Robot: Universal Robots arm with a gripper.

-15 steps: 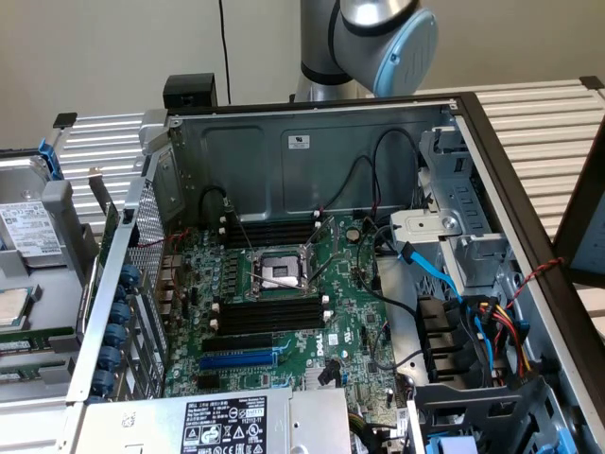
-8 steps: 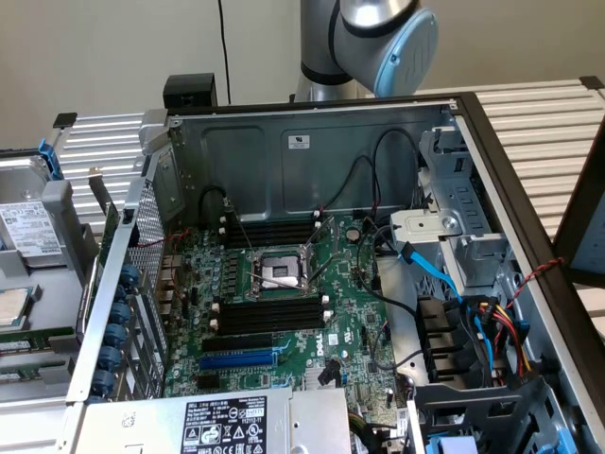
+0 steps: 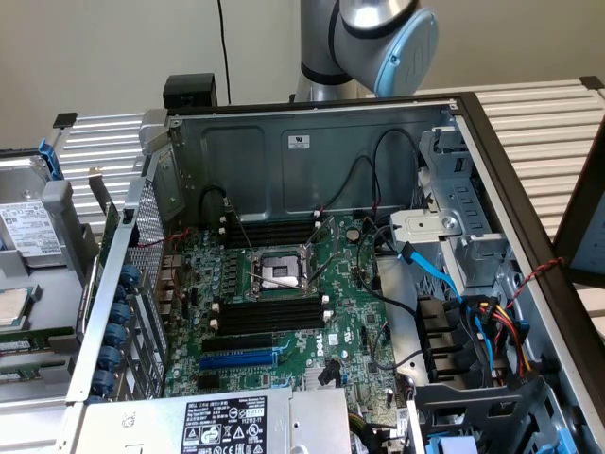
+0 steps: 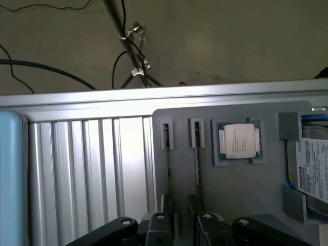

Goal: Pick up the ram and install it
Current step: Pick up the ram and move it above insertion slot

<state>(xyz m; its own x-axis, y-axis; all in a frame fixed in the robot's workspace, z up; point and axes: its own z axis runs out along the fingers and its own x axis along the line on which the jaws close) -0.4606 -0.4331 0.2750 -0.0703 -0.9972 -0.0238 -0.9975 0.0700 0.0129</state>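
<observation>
Hovering over the gray holder (image 4: 256, 200), the gripper (image 4: 180, 212) is at the pick-up step: its jaws stand only a little apart and grip nothing. The ram (image 4: 167, 169) stands on edge in a narrow slot of that holder, just ahead of one fingertip. A twin stick (image 4: 197, 169) stands just beside it, ahead of the other fingertip; which of the two the hand is aimed at cannot be told. Neither stick is lifted, and the memory slots (image 3: 269, 317) inside the open computer case (image 3: 312, 161) look bare. The pick, by judgement, calls for centring the jaws astride one thin board, squared to its flat faces and clear of its neighbour.
</observation>
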